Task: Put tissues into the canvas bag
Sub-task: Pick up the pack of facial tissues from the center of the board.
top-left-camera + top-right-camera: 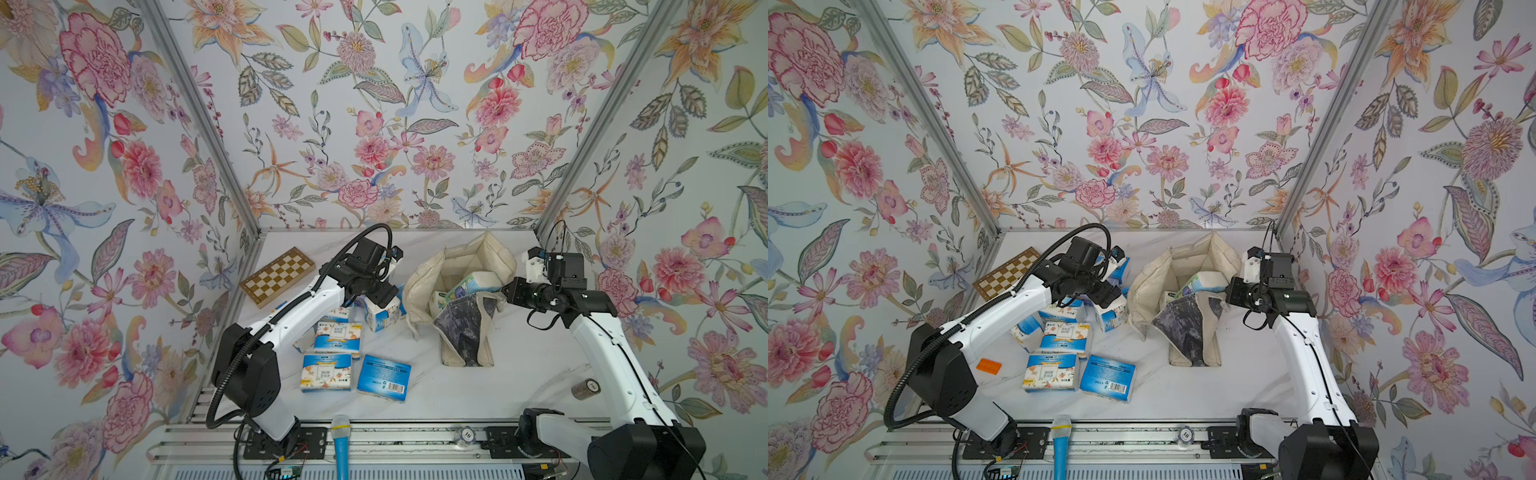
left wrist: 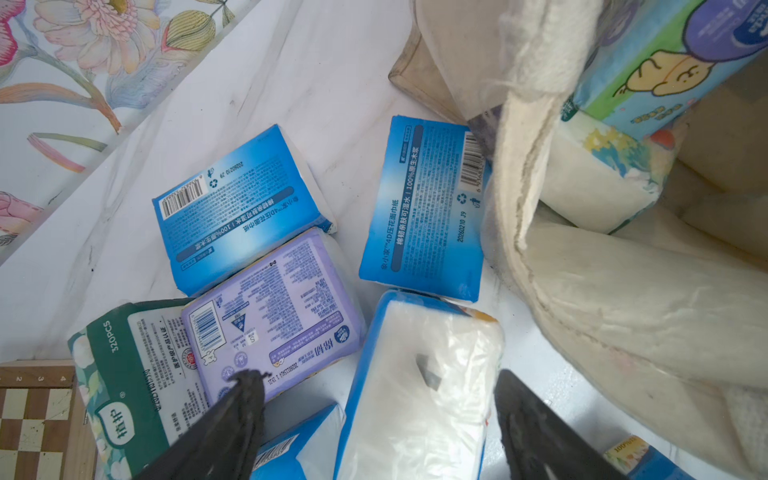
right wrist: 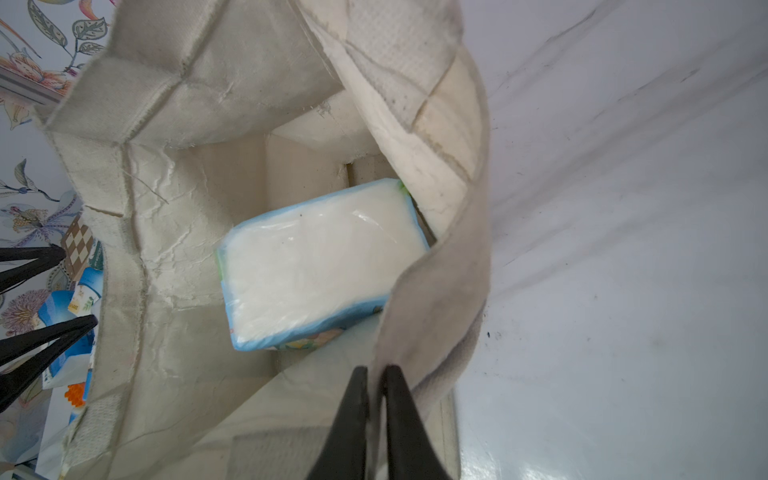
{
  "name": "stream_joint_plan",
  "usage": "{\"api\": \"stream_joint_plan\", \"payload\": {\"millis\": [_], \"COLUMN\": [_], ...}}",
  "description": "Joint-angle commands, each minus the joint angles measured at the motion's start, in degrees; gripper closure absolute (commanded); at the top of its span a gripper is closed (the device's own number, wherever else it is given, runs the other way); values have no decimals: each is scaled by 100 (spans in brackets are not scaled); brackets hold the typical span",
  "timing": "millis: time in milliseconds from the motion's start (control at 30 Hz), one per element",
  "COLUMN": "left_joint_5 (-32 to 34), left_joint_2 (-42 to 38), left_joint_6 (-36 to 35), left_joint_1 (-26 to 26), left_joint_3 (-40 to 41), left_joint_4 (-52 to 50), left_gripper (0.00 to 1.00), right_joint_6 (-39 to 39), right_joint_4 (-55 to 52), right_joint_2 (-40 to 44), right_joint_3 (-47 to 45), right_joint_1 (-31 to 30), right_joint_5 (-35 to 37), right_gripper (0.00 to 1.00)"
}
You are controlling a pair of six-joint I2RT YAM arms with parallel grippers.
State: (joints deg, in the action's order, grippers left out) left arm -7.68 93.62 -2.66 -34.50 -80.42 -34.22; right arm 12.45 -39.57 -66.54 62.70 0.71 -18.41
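Observation:
The cream canvas bag (image 1: 419, 291) (image 1: 1142, 291) stands open at the middle back. A cartoon-printed pack (image 1: 478, 282) and a white-faced pack (image 3: 320, 266) of tissues lie inside it. My right gripper (image 3: 376, 370) (image 1: 505, 291) is shut on the bag's rim at its right side. My left gripper (image 2: 376, 382) (image 1: 380, 297) is open, and its jaws are above a blue-and-white pack (image 2: 419, 374) standing on edge just left of the bag. Around it lie a lavender pack (image 2: 274, 307), a green-white pack (image 2: 124, 374) and blue packs (image 2: 245, 208) (image 2: 424, 208). More blue packs (image 1: 326, 372) (image 1: 384, 378) lie nearer the front.
A wooden chessboard (image 1: 277, 276) lies at the back left beside the wall. A blue microphone (image 1: 340, 440) and a round chip (image 1: 466, 434) rest on the front rail. A small dark cylinder (image 1: 585, 388) lies at the front right. An orange tag (image 1: 988, 366) sits by the left arm.

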Motion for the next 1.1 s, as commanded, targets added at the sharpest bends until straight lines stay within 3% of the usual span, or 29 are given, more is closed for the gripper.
{"api": "stream_joint_plan", "payload": {"millis": [0, 267, 1067], "left_joint_5": [-229, -291, -418], "left_joint_2": [-25, 98, 663], "left_joint_6": [-103, -260, -438], "left_joint_1": [31, 47, 132], "left_joint_3": [97, 232, 395], "left_joint_4": [-15, -314, -461], "left_gripper": [10, 1, 1], "right_joint_6": [58, 74, 97], "right_joint_4": [-7, -7, -2], "right_joint_2": [19, 23, -95], "right_joint_3": [129, 85, 47], "right_joint_1": [-40, -40, -58], "right_joint_5": [37, 64, 101], "right_gripper": [87, 87, 87]}}
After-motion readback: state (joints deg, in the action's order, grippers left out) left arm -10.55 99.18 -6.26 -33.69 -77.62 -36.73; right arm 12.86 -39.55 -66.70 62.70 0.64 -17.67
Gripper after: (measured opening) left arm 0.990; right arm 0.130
